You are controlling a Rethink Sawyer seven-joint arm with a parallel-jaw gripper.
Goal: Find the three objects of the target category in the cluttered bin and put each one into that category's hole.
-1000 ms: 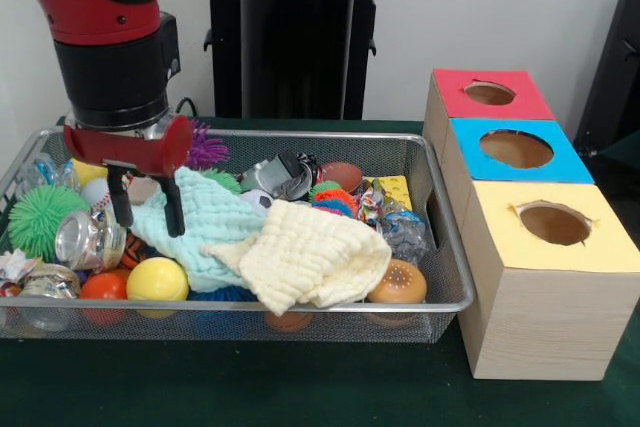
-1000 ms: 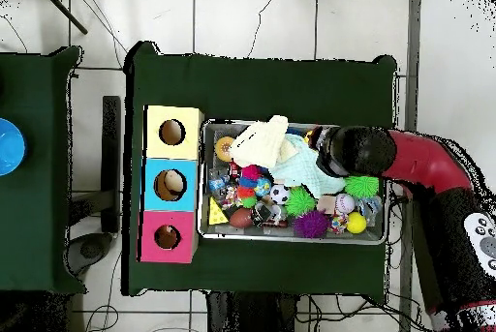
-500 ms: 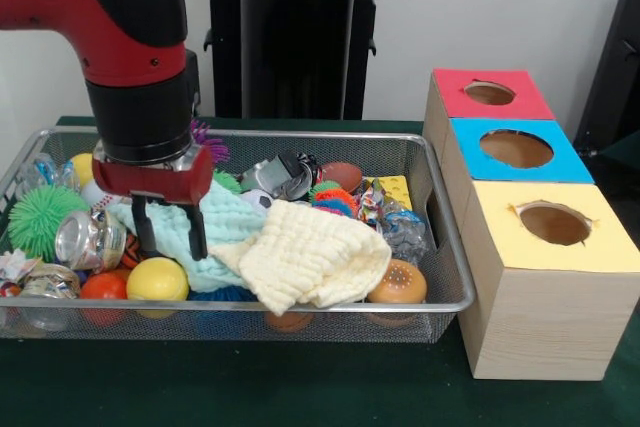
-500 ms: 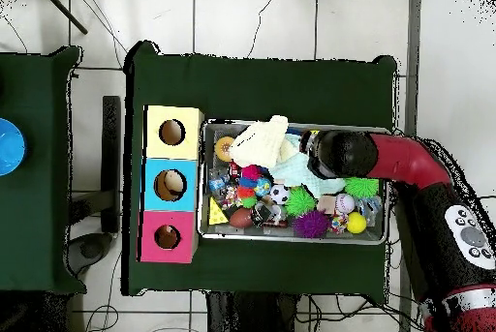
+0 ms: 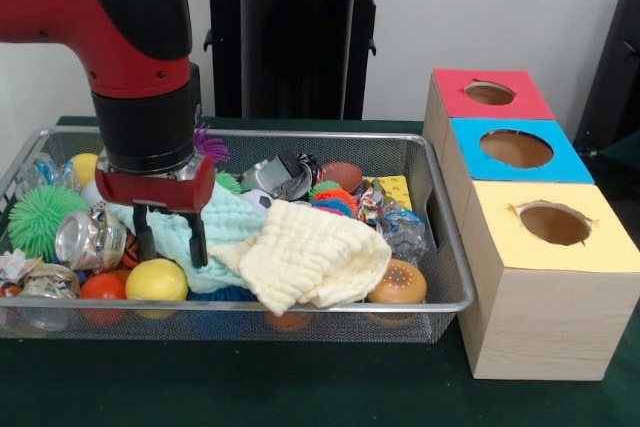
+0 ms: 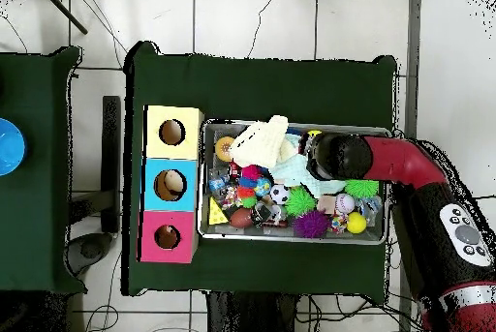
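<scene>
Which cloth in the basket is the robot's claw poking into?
The mint-green cloth. The gripper is down on it, while the pale yellow cloth lies beside it, untouched.

The gripper (image 5: 170,240) was shifted right from the bin's (image 5: 300,305) left part; it was lowered onto the mint cloth (image 5: 222,230), fingers apart.

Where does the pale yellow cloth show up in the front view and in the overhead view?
Front view: the pale yellow cloth lies at the bin's near rim, right of the gripper.
Overhead view: the pale yellow cloth sits at the bin's upper left corner, nearest the yellow-topped box.
Shared landmark: the mint green cloth touching it, also seen from above.
</scene>
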